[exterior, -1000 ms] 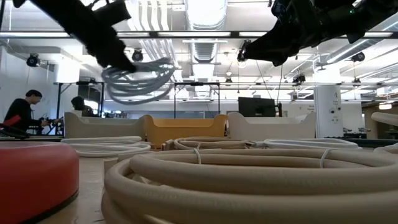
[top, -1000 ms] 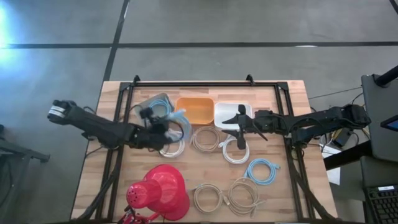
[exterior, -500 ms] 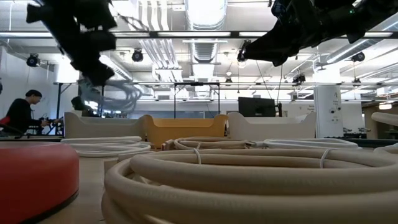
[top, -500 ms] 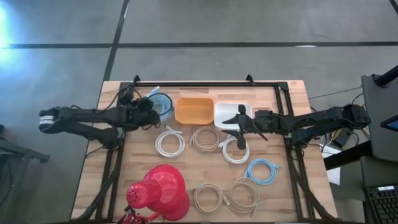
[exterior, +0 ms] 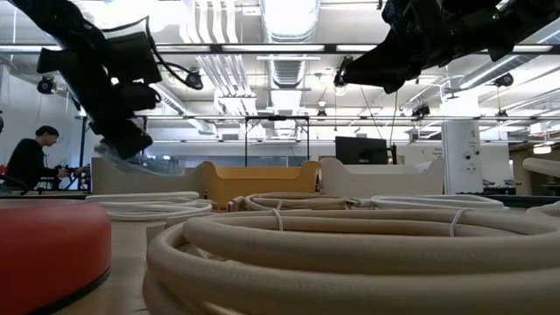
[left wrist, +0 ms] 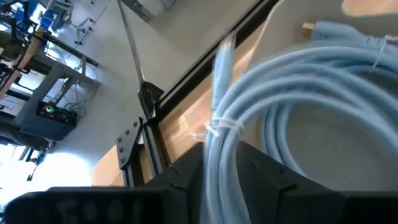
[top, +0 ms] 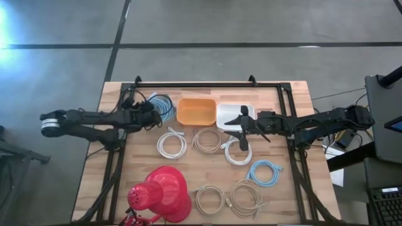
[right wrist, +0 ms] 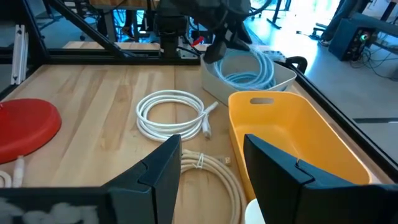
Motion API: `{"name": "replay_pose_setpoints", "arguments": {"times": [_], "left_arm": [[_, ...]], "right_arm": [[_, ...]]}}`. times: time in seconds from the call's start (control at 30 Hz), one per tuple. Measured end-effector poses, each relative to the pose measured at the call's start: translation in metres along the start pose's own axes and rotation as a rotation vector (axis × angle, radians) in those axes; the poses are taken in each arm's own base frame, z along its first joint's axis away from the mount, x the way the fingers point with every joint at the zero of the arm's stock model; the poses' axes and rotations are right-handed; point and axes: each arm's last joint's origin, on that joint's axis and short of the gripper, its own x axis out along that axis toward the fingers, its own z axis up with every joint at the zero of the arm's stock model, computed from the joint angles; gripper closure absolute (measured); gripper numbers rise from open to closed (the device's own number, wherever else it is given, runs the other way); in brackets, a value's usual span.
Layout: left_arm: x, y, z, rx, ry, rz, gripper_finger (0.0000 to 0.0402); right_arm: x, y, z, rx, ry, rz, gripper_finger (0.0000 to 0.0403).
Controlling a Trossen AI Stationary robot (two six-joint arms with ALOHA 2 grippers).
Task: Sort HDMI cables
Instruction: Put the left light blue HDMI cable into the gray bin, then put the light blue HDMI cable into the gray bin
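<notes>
Light blue cable [left wrist: 249, 118] is pinched by the left gripper [top: 149, 113] over the leftmost bin [right wrist: 283, 78].
If let go off-centre, loops could be draped over the rim; the right gripper [top: 242, 125] is held spread.

The left gripper [top: 152, 112], which a second ago was above the table centre near the white coil [top: 171, 142] with the light blue cable [top: 163, 107] raised clear of the surface, has moved back toward the far left corner. It is now at the leftmost bin [right wrist: 283, 73]. The light blue cable has come down from mid-air in the low view and is now held partly above the rim of that bin, with the fingers [left wrist: 264, 180] around several strands of the coil.
</notes>
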Motion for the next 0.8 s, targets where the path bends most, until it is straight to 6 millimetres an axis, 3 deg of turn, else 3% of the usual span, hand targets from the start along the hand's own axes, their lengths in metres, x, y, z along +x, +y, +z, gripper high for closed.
{"name": "replay_pose_setpoints", "arguments": {"times": [0.2, 0.33, 0.6, 0.8], "left_arm": [[0.002, -0.001, -0.002, 0.016, 0.01, 0.001, 0.0247], [-0.003, 0.003, 0.011, 0.036, -0.03, 0.038, 0.0224], [-0.023, 0.014, 0.052, -0.026, -0.112, -0.003, 0.0218], [-0.037, 0.013, 0.066, 0.006, -0.142, -0.147, 0.022]], "right_arm": [[0.0, 0.0, 0.0, 0.0, 0.0, 0.0, 0.0234], [0.0, 0.0, 0.0, 0.0, 0.0, 0.0, 0.0234], [0.0, 0.0, 0.0, 0.037, 0.0, 0.002, 0.0234], [-0.001, 0.011, 0.0, 0.061, 0.013, 0.115, 0.0234]]}}
